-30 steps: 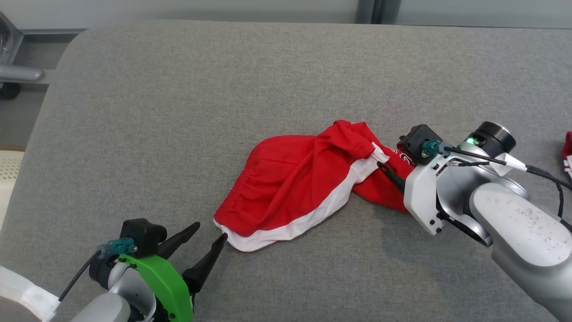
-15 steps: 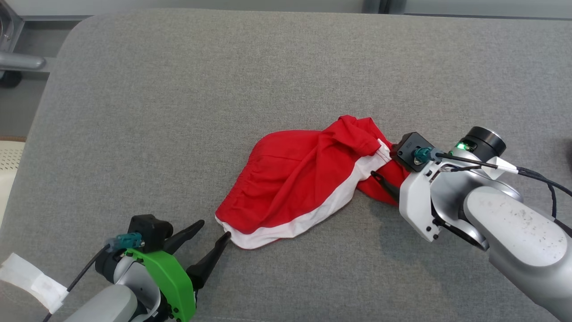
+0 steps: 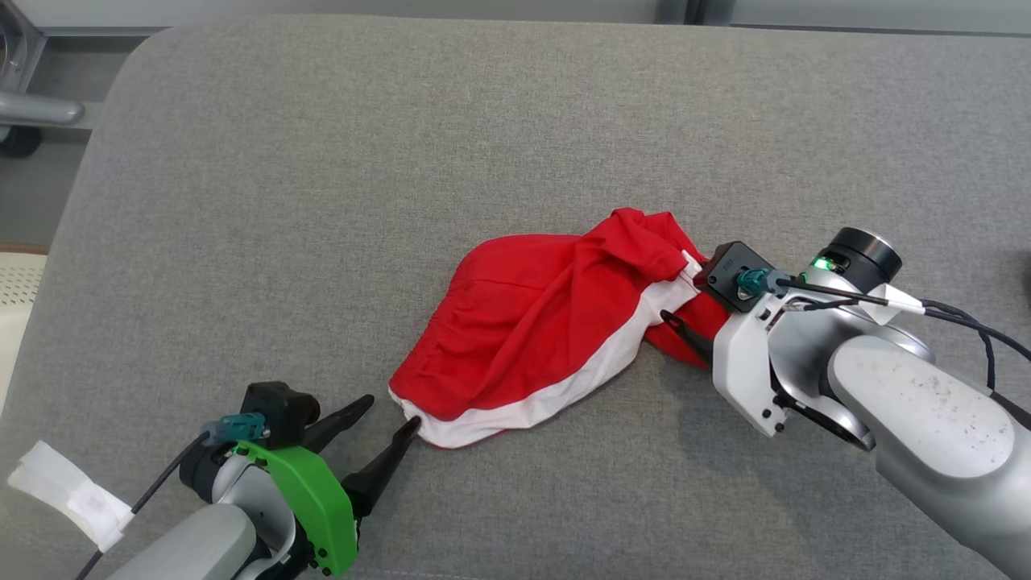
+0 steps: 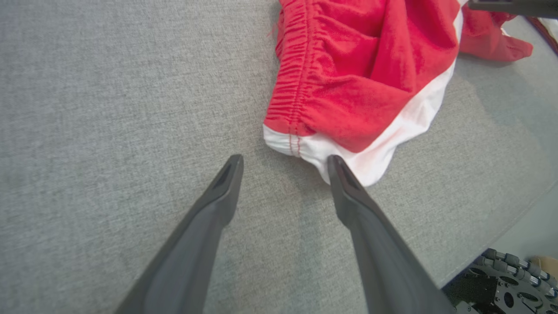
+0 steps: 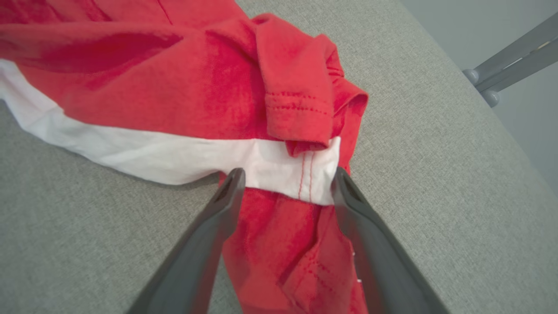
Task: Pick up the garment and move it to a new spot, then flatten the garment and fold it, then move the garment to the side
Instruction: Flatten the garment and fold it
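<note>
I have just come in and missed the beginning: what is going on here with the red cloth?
A two-armed robot is working on a red garment with a white band, lying crumpled on a grey padded surface. Its left gripper is open at the near corner, one fingertip at the band's end. Its right gripper is open at the other end, fingers either side of the white band. Neither has closed on the cloth yet.

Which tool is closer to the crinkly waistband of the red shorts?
Left. The left tool is open right at the waistband corner. The right tool is open over the white stripe at the far end of the shorts.
</note>
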Tool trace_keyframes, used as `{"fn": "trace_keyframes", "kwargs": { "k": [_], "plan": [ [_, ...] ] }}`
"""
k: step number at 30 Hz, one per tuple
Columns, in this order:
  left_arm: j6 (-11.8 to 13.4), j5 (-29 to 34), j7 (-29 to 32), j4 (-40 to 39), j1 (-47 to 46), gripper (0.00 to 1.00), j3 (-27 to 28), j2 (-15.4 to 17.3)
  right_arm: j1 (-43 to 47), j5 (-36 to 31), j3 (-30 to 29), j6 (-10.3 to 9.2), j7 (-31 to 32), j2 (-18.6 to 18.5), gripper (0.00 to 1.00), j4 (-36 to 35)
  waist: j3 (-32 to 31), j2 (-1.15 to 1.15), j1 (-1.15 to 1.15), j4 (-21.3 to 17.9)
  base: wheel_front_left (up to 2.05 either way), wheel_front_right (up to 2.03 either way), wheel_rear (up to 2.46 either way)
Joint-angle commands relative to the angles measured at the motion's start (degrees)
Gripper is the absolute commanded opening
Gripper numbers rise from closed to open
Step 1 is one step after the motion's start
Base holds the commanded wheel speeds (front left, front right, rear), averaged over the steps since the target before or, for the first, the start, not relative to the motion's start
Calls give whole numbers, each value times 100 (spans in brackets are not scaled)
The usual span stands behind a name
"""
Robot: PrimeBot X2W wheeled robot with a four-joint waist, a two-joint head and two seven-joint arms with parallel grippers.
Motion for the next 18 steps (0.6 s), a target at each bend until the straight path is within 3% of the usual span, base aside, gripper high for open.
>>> {"fn": "trace_keyframes", "kwargs": {
  "k": [1, 18],
  "plan": [
    [-11, -69, -62, 27, -120, 100, -40, 23, -67, 11, 13, -8, -41, 6, 100, 12, -12, 0, 0, -10, 0, 0, 0],
    [-11, -329, -331, 282, -603, 100, -711, -156, -126, 43, 123, -8, 21, 25, 100, -114, 39, 0, 0, -111, 0, 0, 0]
  ]
}}
